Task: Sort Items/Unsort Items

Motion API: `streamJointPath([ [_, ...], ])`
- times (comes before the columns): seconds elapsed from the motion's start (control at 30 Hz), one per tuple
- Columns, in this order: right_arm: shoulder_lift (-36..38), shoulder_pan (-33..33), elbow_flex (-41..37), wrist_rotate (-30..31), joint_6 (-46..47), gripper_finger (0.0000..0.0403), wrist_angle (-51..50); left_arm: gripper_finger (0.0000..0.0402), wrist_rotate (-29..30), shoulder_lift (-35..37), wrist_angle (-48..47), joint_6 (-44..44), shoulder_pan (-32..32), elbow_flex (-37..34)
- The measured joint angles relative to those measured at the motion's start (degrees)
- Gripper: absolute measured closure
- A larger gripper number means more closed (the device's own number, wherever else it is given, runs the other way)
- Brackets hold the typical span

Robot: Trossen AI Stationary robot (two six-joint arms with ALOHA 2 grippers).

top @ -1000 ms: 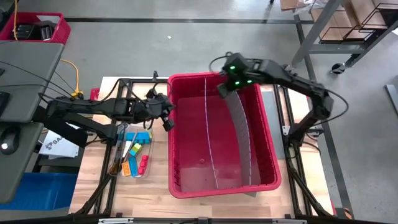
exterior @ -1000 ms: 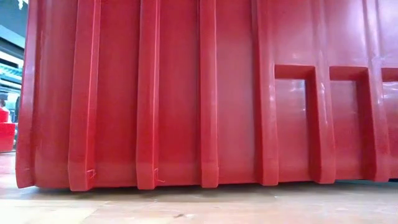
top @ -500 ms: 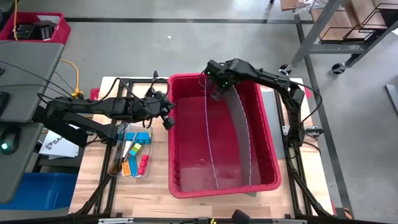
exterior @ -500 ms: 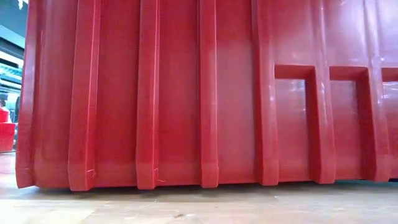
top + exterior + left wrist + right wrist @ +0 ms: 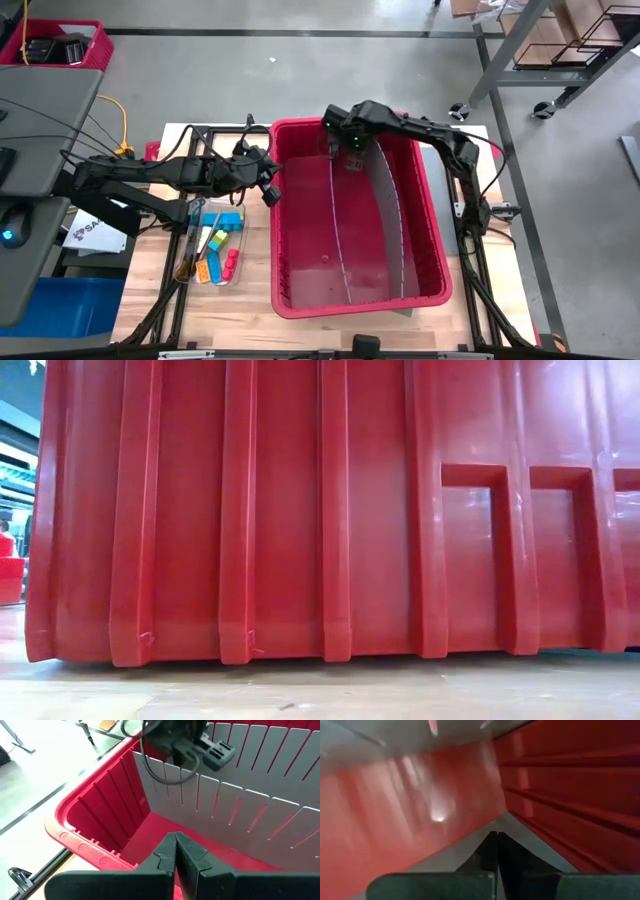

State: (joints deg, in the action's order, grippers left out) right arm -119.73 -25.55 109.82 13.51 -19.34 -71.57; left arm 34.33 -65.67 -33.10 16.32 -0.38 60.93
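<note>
The items lie in a clear tray on the table left of the large red bin: a blue block, yellow and green pieces, an orange piece, a red piece and dark sticks. My left gripper hangs shut and empty at the bin's left rim, pointing into the bin. My right gripper is shut and empty, pointing down into the bin's far end beside the grey dividers. My right gripper's shut fingertips stand right at a grey divider strip inside the bin, coming from above and pointing down. I cannot tell whether they touch it.
Grey slotted dividers split the bin into long compartments. The bin's near wall fills the low view. A paper sheet lies at the table's left edge, and a grey surface with a red crate stands beyond it.
My right gripper has come down into the bin's far end and shifted toward the table's left, rolling its wrist as it went; it stays shut.
</note>
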Motion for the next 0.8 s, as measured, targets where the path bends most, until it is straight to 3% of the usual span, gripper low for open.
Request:
streamJointPath([
  [0.57, -1.23, 0.32, 0.04, 11.14, -0.05, 0.0403, -11.84, 0.0401, 1.51, -0.5, -0.14, 0.08, 0.63, 0.0],
  [0.8, -1.22, 1.75, 0.07, 12.25, 3.02, 0.0403, -13.52, 0.0401, 1.33, -0.79, -0.07, 0.06, 0.81, 0.0],
])
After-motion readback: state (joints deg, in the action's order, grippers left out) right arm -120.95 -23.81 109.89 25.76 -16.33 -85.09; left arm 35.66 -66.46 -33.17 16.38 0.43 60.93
